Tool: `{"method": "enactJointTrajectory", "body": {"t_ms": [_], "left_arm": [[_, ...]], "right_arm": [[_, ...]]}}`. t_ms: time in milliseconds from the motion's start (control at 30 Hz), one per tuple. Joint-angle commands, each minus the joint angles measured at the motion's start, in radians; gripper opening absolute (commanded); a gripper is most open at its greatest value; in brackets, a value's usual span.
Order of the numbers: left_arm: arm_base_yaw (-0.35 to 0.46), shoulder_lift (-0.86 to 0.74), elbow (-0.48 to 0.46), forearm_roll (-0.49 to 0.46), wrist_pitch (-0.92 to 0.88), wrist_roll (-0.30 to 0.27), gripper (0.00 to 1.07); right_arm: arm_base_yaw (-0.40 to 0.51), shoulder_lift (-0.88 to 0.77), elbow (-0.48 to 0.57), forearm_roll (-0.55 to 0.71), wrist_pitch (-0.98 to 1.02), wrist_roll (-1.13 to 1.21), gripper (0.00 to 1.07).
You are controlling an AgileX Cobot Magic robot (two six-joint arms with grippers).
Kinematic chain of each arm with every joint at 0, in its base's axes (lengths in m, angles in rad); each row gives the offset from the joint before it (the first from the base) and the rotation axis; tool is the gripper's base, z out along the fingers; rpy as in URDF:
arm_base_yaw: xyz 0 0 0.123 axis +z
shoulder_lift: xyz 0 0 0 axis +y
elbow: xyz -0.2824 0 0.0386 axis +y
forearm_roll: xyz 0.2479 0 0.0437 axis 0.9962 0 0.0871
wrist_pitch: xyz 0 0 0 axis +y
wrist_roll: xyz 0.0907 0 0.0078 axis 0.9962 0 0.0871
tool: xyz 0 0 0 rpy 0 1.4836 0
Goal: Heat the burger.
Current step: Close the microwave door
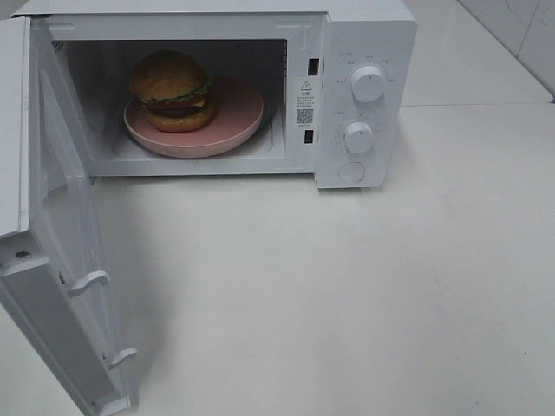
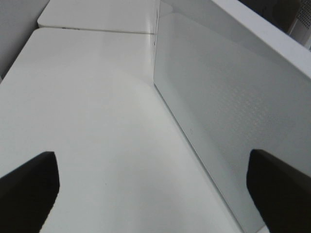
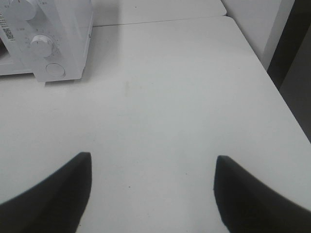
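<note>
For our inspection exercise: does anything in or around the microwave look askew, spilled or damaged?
Nothing looks spilled or damaged. The burger sits off-centre, toward the left side of the pink plate inside the microwave, whose door stands wide open.

Both pairs of jaws wide apart

Burger [image 1: 173, 87] on plate [image 1: 238, 117] inside microwave [image 1: 368, 39] at the tabletop's [image 1: 347, 295] far left; door [image 1: 61, 225] open leftward.

A mock kitchen setup is suggested by a white microwave [image 1: 299, 52] placed on a plain white table [image 1: 347, 286] near a tiled wall [image 1: 520, 35].
</note>
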Motion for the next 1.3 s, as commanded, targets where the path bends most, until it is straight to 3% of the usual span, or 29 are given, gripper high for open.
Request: {"method": "enactJointTrajectory", "body": {"t_ms": [33,133,200,233,267,300,333,367,433,500,567,733,1000,1167,1300], "left_arm": [[0.002,0.021,-0.021,0.002,-0.066,-0.003,0.96],[0.002,0.063,-0.021,0.020,-0.129,-0.003,0.87],[0.002,0.112,-0.021,0.021,-0.174,-0.003,0.68],[0.002,0.112,-0.021,0.021,-0.174,-0.003,0.68],[0.002,0.147,-0.018,0.021,-0.198,-0.003,0.50],[0.002,0.161,-0.018,0.021,-0.205,-0.003,0.43],[0.002,0.161,-0.018,0.021,-0.205,-0.003,0.43],[0.002,0.194,-0.018,0.022,-0.220,-0.003,0.28],[0.002,0.212,-0.018,0.026,-0.231,-0.003,0.21],[0.002,0.270,-0.018,0.043,-0.272,-0.002,0.05],[0.002,0.300,-0.014,0.063,-0.307,-0.002,0.00],[0.002,0.344,0.034,0.063,-0.458,-0.004,0.00],[0.002,0.409,0.200,0.048,-0.883,-0.002,0.00],[0.002,0.503,0.331,0.048,-1.259,0.000,0.00],[0.002,0.568,0.359,0.048,-1.346,-0.024,0.00]], "right_arm": [[-0.003,-0.026,0.002,-0.001,-0.007,-0.010,0.69],[-0.003,-0.026,0.002,-0.001,-0.007,-0.010,0.69],[-0.003,-0.026,0.002,-0.001,-0.007,-0.010,0.69],[-0.003,-0.026,0.002,-0.001,-0.007,-0.010,0.69],[-0.003,-0.026,0.002,-0.001,-0.007,-0.010,0.69],[-0.003,-0.026,0.002,-0.001,-0.007,-0.010,0.68],[-0.003,-0.026,0.002,-0.001,-0.007,-0.010,0.68],[-0.003,-0.026,0.002,-0.001,-0.007,-0.010,0.68],[-0.003,-0.026,0.002,-0.001,-0.007,-0.010,0.68],[-0.003,-0.026,0.002,-0.001,-0.007,-0.010,0.68],[-0.003,-0.026,0.002,-0.001,-0.007,-0.010,0.68],[-0.003,-0.026,0.002,-0.001,-0.007,-0.010,0.68],[-0.003,-0.026,0.002,-0.001,-0.007,-0.010,0.68],[-0.003,-0.026,0.002,-0.001,-0.007,-0.010,0.68],[-0.003,-0.026,0.002,-0.001,-0.007,-0.010,0.68]]}}
